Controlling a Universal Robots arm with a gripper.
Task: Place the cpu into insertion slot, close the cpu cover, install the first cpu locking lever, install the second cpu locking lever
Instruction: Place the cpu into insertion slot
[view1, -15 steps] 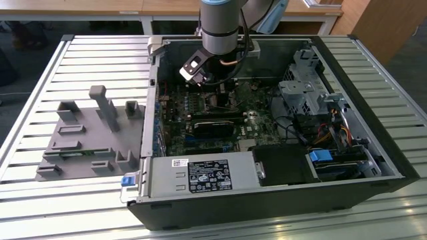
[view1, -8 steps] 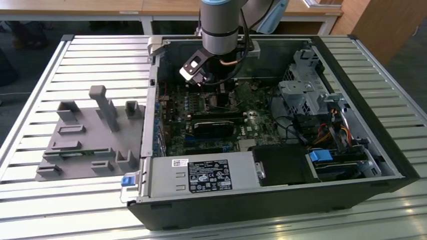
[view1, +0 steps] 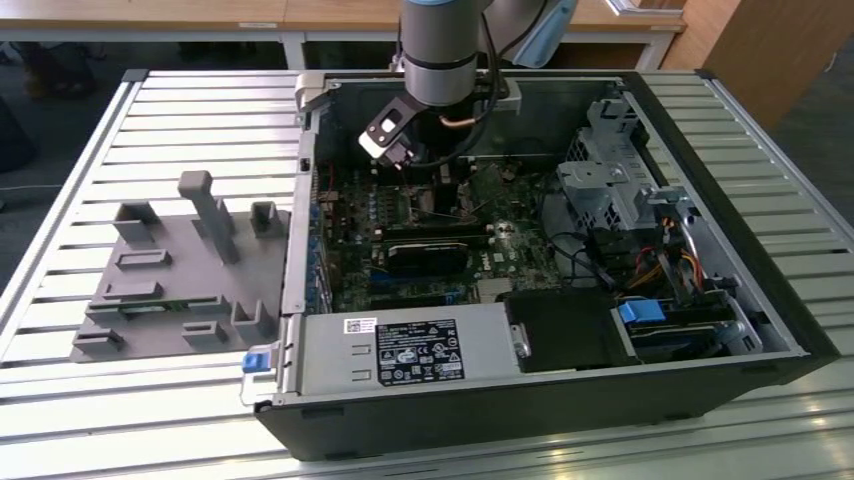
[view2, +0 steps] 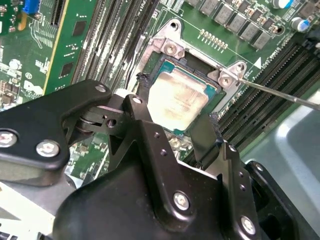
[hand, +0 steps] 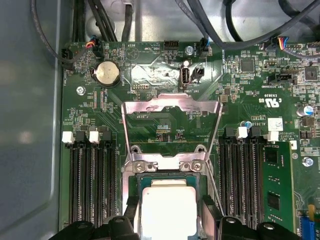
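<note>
On a slatted metal bench (view1: 80, 150), a robot arm (view1: 441, 40) reaches into an open computer case (view1: 787, 320).
Upper centre in the exterior view, the claw (view1: 404, 158) hangs over the motherboard (view1: 400, 215), fingers (view2: 207, 137) spread just beside the socketed cpu (hand: 169, 210), cpu cover (hand: 170, 105) open. Light, stiff, fragile: likely best held by opposite edges.
</note>
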